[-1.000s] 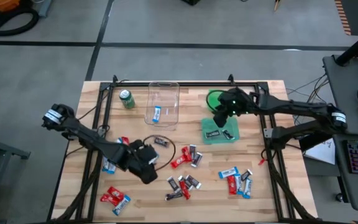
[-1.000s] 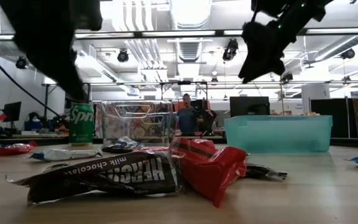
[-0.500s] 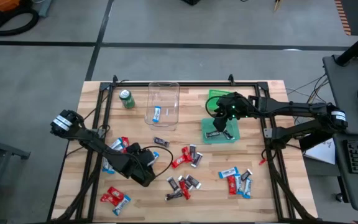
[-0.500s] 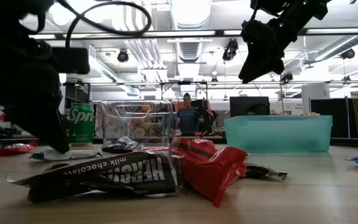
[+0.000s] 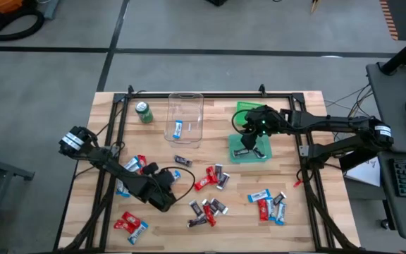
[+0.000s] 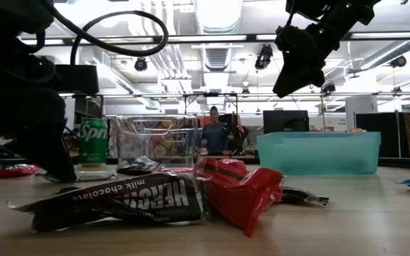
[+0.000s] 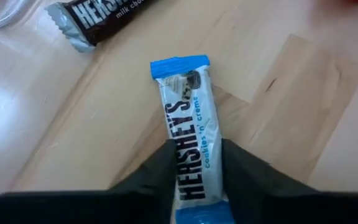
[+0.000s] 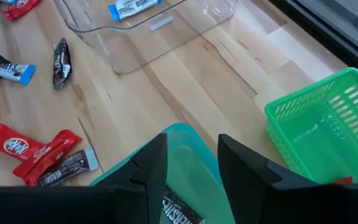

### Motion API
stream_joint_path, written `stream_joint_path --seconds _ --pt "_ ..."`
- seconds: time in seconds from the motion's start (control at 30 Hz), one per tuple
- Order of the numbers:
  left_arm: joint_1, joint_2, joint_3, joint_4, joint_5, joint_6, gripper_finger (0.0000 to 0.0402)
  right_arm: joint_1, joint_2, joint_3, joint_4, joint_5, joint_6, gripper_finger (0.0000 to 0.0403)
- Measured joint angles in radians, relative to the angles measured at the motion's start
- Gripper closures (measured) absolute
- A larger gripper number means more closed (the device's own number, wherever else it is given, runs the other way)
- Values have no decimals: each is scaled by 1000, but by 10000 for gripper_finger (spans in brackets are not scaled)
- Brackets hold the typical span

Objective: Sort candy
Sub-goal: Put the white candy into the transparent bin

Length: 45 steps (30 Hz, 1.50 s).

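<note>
Although a few bars already sit in containers, most of the candy is loose on the table (image 5: 309, 233), so by my reckoning the sorting is at an early stage. One blue-and-white bar (image 5: 177, 128) lies in the clear tub (image 5: 185, 99), and dark bars (image 5: 250, 151) lie in the teal bin (image 5: 235, 158); something red shows in the green basket (image 5: 240, 109) beside it. Left on the wood are a red and dark cluster (image 5: 211, 176) near the middle, a dark pile (image 5: 206, 210) toward the front, a mixed group (image 5: 270, 203) at front right, and red and blue ones (image 5: 131, 223) at front left.

The left gripper (image 7: 195, 163) is down at the table, its fingers closing around a blue-and-white cookies-and-cream bar (image 7: 188, 118) that lies flat between them. The right gripper (image 8: 192, 167) hovers over the teal bin, fingers parted, holding nothing. A green soda can (image 5: 144, 111) stands at the back left
</note>
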Motion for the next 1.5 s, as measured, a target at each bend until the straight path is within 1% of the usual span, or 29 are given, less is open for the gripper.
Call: stream_joint_path --seconds 0.07,0.13,0.2,0.3,0.4,0.5,0.6,0.7,0.8,1.03,1.13,1.23,1.37,1.5 --pt "0 -3 -1 -7 -1 4 365 0 0 -1 0 0 0 277" --pt "-1 -14 0 -12 -1 5 389 0 0 -1 0 -1 0 277" --pt "-3 -28 7 -13 5 11 388 0 0 -1 0 -2 0 276" --pt "-13 -62 32 -27 54 45 389 2 -9 -1 -2 -3 -1 276" --pt "-18 -120 72 -28 49 81 398 16 -30 -1 -1 -3 -1 278" --pt "-16 -167 108 -28 13 135 398 37 -52 -1 4 -4 -1 280" --pt "9 -212 151 -21 -100 182 398 57 -72 -1 9 -3 0 278" --pt "78 -240 185 -26 -199 214 398 74 -79 -1 26 -2 0 277" --pt "180 -257 212 -22 -231 251 398 84 -80 -1 42 -2 -1 280" --pt "470 -241 237 -9 -232 391 398 85 -75 -1 37 -2 0 278" --pt "606 -222 237 -4 -179 438 398 85 -75 -1 36 -2 0 281" --pt "711 -215 237 -3 -132 450 395 85 -75 -1 34 -2 4 281" --pt "776 -214 237 7 -103 470 379 85 -75 -1 34 -2 7 280" --pt "796 -214 237 7 -104 486 354 85 -75 -1 34 -2 8 277"
